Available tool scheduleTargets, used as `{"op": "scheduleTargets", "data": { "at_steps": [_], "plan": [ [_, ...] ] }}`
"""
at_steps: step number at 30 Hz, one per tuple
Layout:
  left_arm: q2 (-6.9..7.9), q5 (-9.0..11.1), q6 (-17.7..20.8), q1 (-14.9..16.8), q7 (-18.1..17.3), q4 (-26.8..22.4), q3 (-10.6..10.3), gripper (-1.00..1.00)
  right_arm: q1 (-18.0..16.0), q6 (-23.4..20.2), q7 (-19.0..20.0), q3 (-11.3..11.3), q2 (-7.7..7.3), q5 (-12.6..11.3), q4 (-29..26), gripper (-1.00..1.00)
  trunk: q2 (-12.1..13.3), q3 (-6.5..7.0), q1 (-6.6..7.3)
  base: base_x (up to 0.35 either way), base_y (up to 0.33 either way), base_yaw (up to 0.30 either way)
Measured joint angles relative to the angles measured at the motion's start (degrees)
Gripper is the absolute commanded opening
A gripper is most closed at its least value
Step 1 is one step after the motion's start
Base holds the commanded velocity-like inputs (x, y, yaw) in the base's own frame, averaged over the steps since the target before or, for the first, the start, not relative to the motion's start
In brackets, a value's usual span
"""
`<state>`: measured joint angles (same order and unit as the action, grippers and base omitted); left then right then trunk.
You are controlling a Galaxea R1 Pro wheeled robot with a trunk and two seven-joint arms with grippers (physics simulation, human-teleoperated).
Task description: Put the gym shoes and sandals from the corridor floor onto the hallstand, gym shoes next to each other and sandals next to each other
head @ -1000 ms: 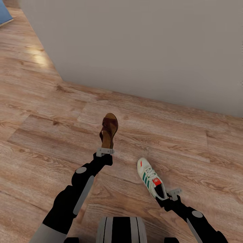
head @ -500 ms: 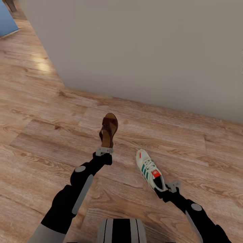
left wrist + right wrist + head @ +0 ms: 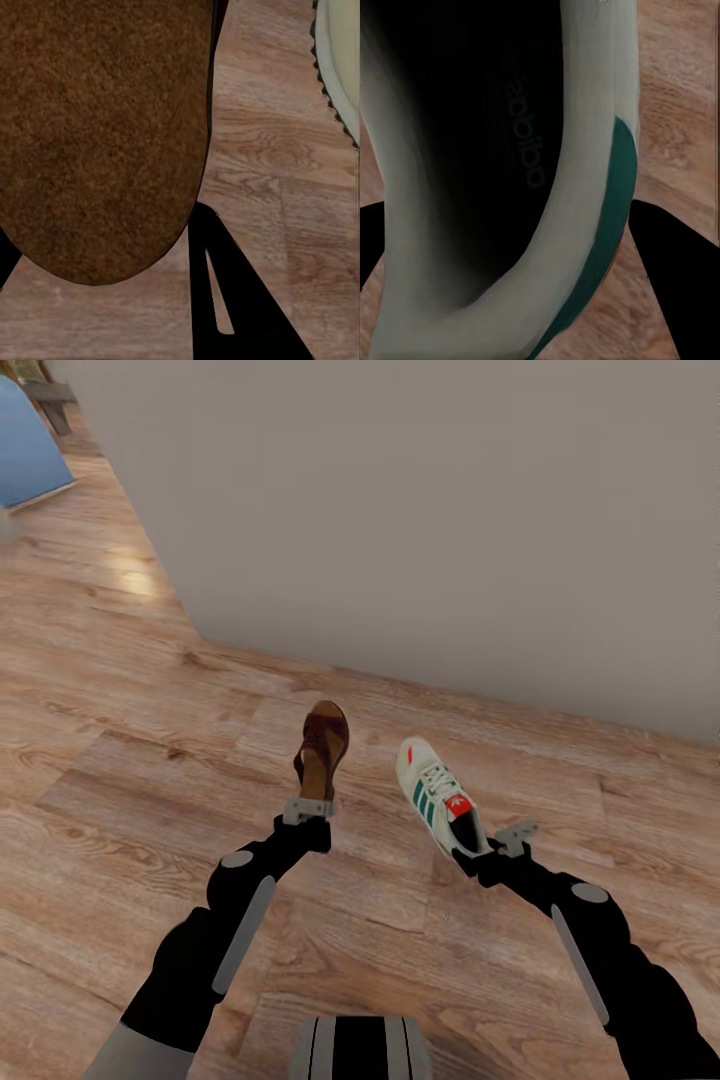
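Both jaws pinch by the heel, left gripper (image 3: pixel 309 807) on a sandal (image 3: pixel 322 750), right gripper (image 3: pixel 490 842) on a gym shoe (image 3: pixel 436 796) just beside it, above the floor (image 3: pixel 120 760); such end-only grips risk either swinging loose during transit.

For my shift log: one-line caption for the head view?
Left gripper holds a brown sandal, right gripper a gym shoe, above the wood floor.

surface: corridor floor (image 3: pixel 120 760), brown wood-grain planks | touching it: pale wall (image 3: pixel 450 510) base
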<state>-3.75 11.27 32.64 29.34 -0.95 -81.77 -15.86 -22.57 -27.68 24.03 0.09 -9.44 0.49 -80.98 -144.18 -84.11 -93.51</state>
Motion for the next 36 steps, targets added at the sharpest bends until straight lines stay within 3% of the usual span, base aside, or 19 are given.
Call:
{"op": "scheduleTargets", "data": {
  "at_steps": [11,36],
  "plan": [
    [-0.09,0.3,0.2,0.0,0.1,0.1,-0.2,-1.0,0.0,-0.2,-0.1,-2.0,-0.14,-0.2,-1.0,-1.0,0.1,3.29,0.29,0.0,0.0,0.0],
    [-0.09,0.5,0.2,0.0,0.1,0.1,-0.2,-1.0,0.0,-0.2,-0.1,-2.0,0.82,-0.3,-0.8,-1.0,0.5,11.21,0.93,0.0,0.0,0.0]
  ]
}}
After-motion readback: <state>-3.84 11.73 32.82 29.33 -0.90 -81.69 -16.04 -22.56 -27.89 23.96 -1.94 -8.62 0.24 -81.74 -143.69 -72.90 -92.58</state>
